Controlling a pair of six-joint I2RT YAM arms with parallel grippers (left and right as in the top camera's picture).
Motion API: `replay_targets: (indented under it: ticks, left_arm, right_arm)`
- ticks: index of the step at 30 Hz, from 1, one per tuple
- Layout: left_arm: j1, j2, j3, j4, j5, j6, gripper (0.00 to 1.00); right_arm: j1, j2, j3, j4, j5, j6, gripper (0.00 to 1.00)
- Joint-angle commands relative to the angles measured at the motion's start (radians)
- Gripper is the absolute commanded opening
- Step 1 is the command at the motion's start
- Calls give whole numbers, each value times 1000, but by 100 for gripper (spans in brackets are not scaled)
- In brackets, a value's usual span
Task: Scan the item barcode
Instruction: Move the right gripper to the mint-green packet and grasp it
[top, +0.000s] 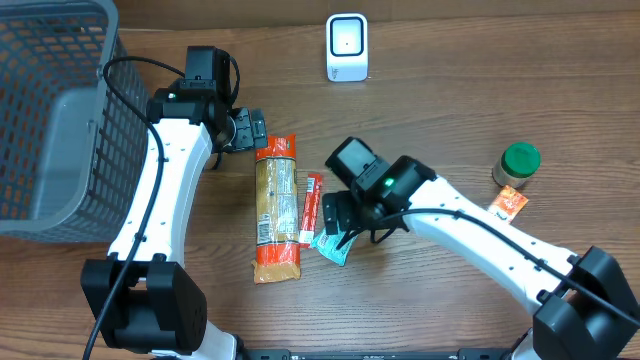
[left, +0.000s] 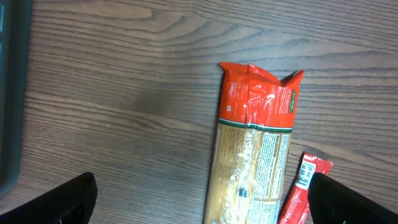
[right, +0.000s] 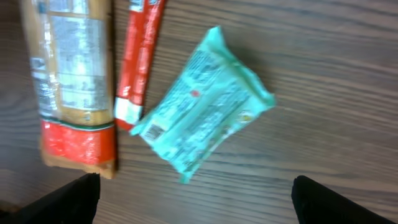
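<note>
A teal packet (right: 202, 99) lies flat on the wood with its printed side up. My right gripper (right: 196, 199) hangs open just above it, and nothing is between the fingers. In the overhead view the right gripper (top: 335, 215) covers part of the teal packet (top: 328, 244). A long pasta bag (top: 277, 210) with red ends and a red stick sachet (top: 311, 208) lie side by side left of it. My left gripper (left: 202, 202) is open and empty over the top end of the pasta bag (left: 255, 155). The white scanner (top: 347, 47) stands at the back.
A grey mesh basket (top: 50, 110) fills the far left of the table. At the right stand a green-lidded jar (top: 518, 166) and a small orange packet (top: 508, 204). The red stick sachet (left: 305, 186) reaches under my left gripper's right finger.
</note>
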Motion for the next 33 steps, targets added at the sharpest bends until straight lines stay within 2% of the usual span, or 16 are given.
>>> replay_targets:
  ticks: [1,2,6,9,12,14,19,23,31,33]
  left_arm:
    - [0,-12,15,0,-8,5,100]
    - [0,-12,15,0,-8,5,100]
    - [0,-12,15,0,-8,5,100]
    - [0,-12,15,0,-8,5,100]
    - [0,-12,15,0,-8,5,100]
    - [0,-12,15,0,-8,5,100]
    - [0,-12,15,0,-8,5,100]
    - [0,-12,15,0,-8,5,100]
    - [0,-12,15,0,-8,5,100]
    - [0,-12,15,0,-8,5,100]
  right_arm:
    - [19,1,-4,10,3,77,55]
    - [19,3,-5,11,5,97,48]
    - [20,6,-24,24,32,206,41]
    - [20,6,-70,66,51,296,40]
    - [20,6,-158,144,51,417,48]
    - [20,6,-211,204,51,461,49]
    - [20,8,-330,416,44,463,51]
    - [20,8,-367,517,44,463,49]
    - [20,8,-370,538,119,463,27]
    - [20,8,-371,536,122,480,26]
